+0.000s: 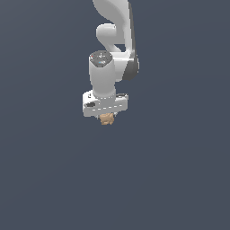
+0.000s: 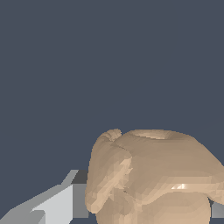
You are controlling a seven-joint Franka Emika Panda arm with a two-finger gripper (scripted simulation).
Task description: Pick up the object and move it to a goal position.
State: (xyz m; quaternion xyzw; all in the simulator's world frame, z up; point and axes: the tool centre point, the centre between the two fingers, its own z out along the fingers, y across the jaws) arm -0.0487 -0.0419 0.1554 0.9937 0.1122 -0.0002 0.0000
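Note:
The object [image 1: 106, 119] is a small lumpy tan-orange blob that pokes out just under the white hand of the arm in the exterior view. My gripper [image 1: 106, 117] sits right over it, and the blob hides most of the fingers. In the wrist view the object [image 2: 153, 175] fills the space between the two fingers [image 2: 57, 205], one grey-white finger on each side and pressed against it. The gripper is shut on the object.
Only a plain dark grey-blue ground shows around the arm [image 1: 114, 40] in both views. No other objects, containers or edges are in view.

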